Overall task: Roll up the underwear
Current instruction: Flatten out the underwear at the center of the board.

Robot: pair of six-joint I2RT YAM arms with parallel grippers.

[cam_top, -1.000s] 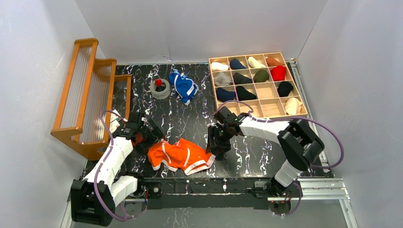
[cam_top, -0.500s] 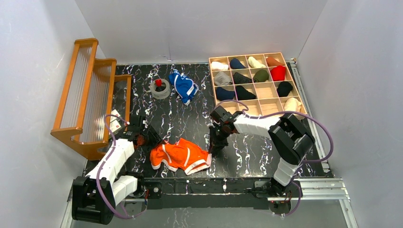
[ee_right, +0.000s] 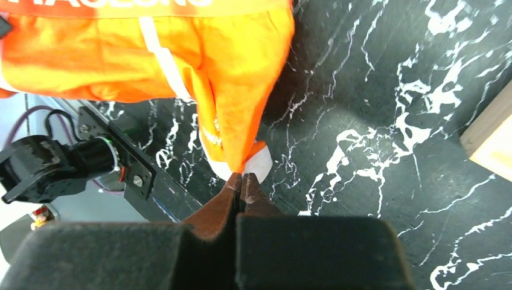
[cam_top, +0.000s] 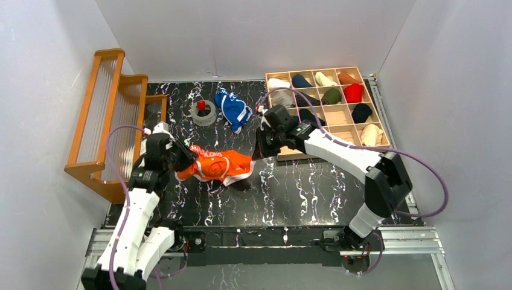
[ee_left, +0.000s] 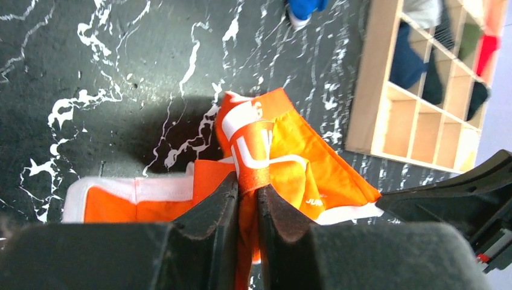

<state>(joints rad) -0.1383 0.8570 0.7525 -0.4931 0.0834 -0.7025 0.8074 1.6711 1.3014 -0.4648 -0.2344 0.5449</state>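
Note:
The orange underwear (cam_top: pixel 216 166) with white trim hangs above the black marble table (cam_top: pixel 302 193), stretched between both grippers, its lettered waistband up. My left gripper (cam_top: pixel 183 159) is shut on its left end; in the left wrist view the jaws (ee_left: pixel 249 188) pinch a bunched fold of the orange waistband (ee_left: pixel 253 151). My right gripper (cam_top: pixel 260 150) is shut on the right end; in the right wrist view its jaws (ee_right: pixel 243 179) clamp the white-trimmed corner of the orange cloth (ee_right: pixel 181 54). The blue underwear (cam_top: pixel 233 110) with white stripes lies crumpled at the back of the table.
A grey tape roll (cam_top: pixel 204 113) with a red piece in it sits left of the blue underwear. A wooden compartment box (cam_top: pixel 338 128) holding several rolled garments stands at the back right, close behind the right wrist. An orange wooden rack (cam_top: pixel 108 121) lines the left side.
Both grippers closed on the orange underwear, one at each end. They lifted it off the table near the front edge and carried it up and toward the back.

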